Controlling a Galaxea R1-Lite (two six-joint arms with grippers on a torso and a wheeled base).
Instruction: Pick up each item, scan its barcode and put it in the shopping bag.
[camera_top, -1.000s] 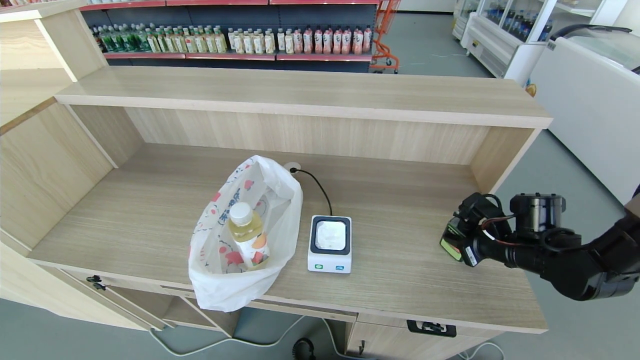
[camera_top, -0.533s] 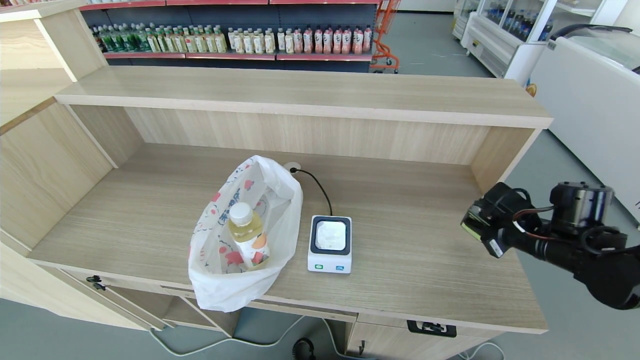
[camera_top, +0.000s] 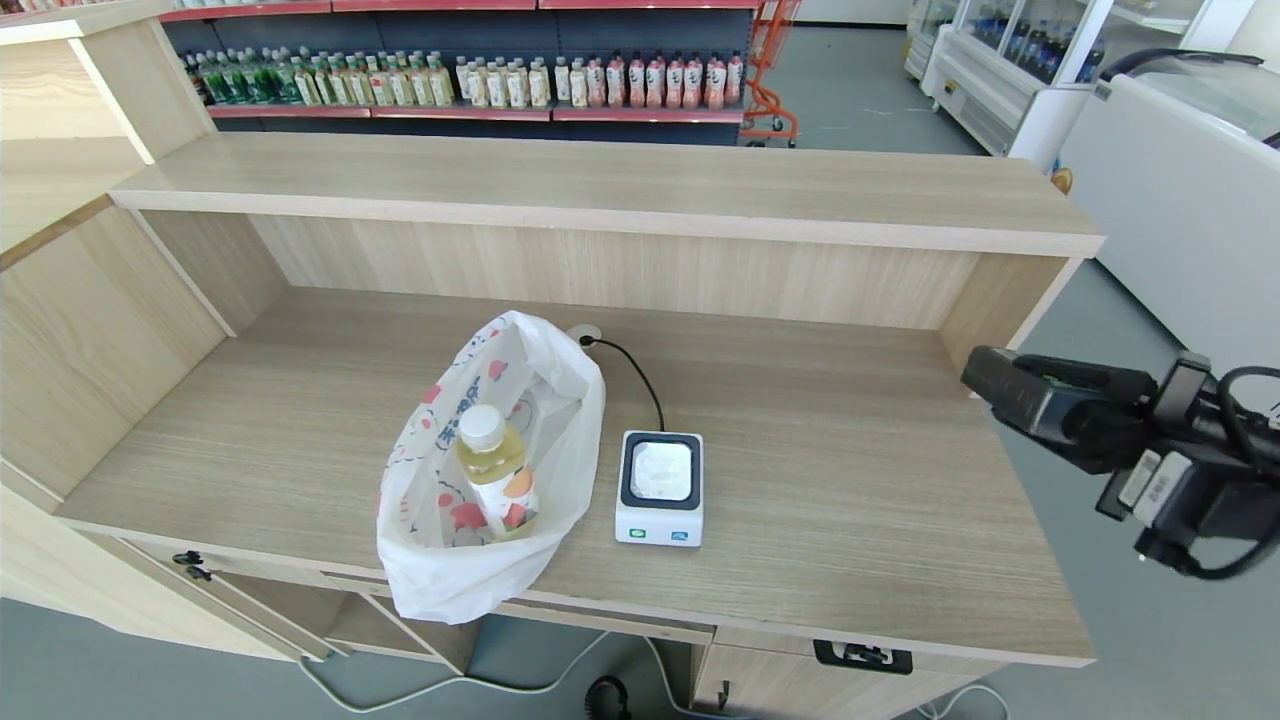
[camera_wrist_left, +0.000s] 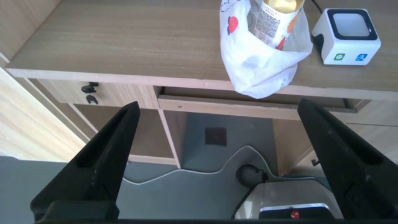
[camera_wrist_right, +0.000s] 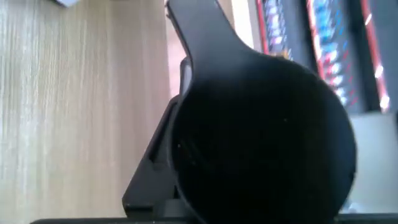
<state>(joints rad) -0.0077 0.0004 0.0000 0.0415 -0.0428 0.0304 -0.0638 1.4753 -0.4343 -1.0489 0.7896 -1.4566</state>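
Juice bottle (camera_top: 492, 465): upright in shopping bag (camera_top: 575, 400) on worktop (camera_top: 850, 480), beside scanner (camera_top: 659, 487). Left gripper (camera_wrist_left: 219, 106) jaws apart, empty; right gripper (camera_top: 1010, 390) holding a black object. Risk: bag overhangs front edge, may slump off

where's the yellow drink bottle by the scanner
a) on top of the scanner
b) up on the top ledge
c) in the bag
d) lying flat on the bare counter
c, the bottle stands upright inside the open bag, just left of the scanner on the counter.
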